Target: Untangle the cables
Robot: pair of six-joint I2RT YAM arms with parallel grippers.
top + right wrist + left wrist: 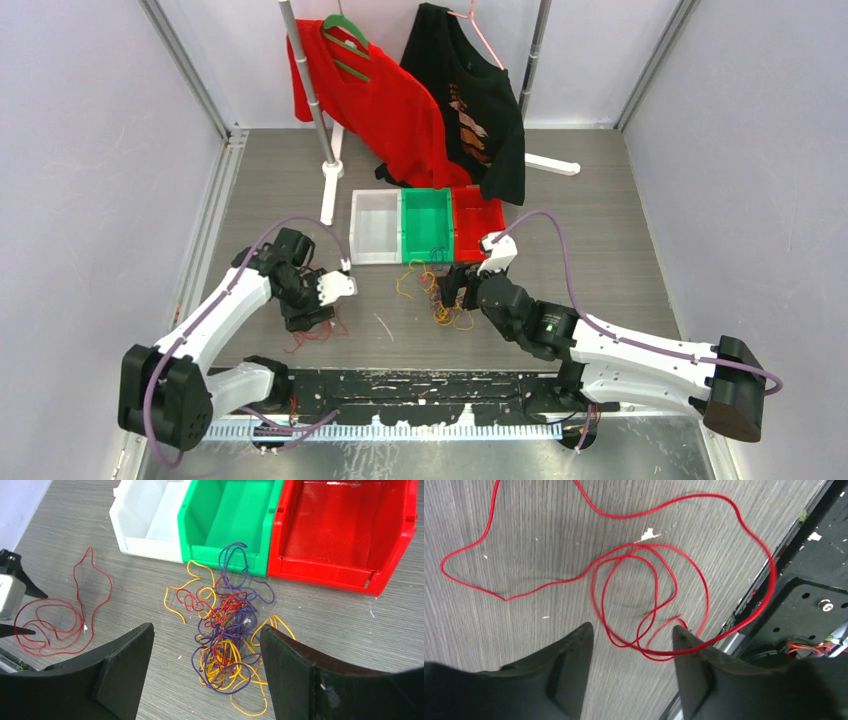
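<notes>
A tangle of purple, yellow and red cables point(227, 630) lies on the grey table in front of the green bin, also seen from above point(440, 297). My right gripper point(206, 629) hovers over it, open, the heap showing between its fingers; nothing is held point(452, 292). One single red cable point(656, 582) lies apart in loose loops at the left point(315, 335) point(111, 587). My left gripper point(633, 629) is open just above it point(310, 318). One blurred red strand crosses the tip of its right finger point(684, 635).
Three open bins stand in a row behind the tangle: white point(375, 258), green point(427, 258), red point(478, 250). A clothes rack foot point(330, 180) with a red shirt point(385, 105) and a black shirt point(480, 100) stands at the back. The black base rail point(420, 385) runs along the near edge.
</notes>
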